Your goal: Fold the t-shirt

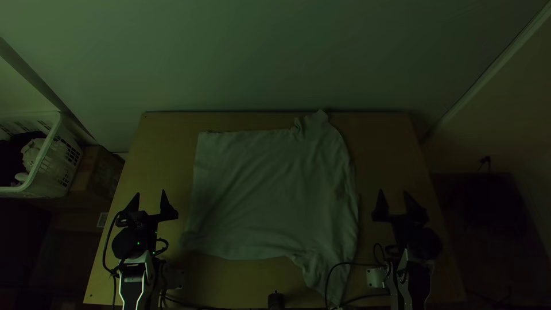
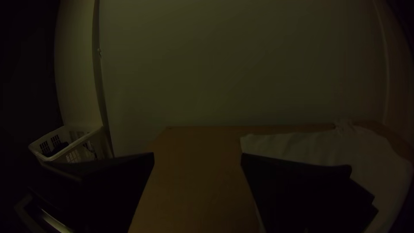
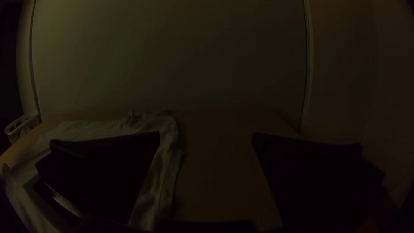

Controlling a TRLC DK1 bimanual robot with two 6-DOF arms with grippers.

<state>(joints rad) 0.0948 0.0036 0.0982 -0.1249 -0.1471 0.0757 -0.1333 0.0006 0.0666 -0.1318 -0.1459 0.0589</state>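
L wrist view: L end effector (image 1: 150, 193), fingers wide apart, desk (image 2: 198, 172) betw.; t-shirt (image 2: 375, 164) spread, pt. hidden behind 1 finger; white basket (image 2: 102, 146) w/ dk. item (image 2: 56, 149).

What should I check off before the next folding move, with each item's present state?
1. Black left hand open and holding nothing: ok.
2. Black right hand open and holding nothing: ok.
3. Pale plain fabric T-shirt spread out on the light wooden table: ok.
4. Shirt smooth throughout: not ok, rumpled at its far-right and near-right corners.
5. Thin black cable out of the shirt's way: not ok, it passes across the near-right part in the top view.
6. Far-right corner fully on the table: cannot tell, it reaches the far edge.
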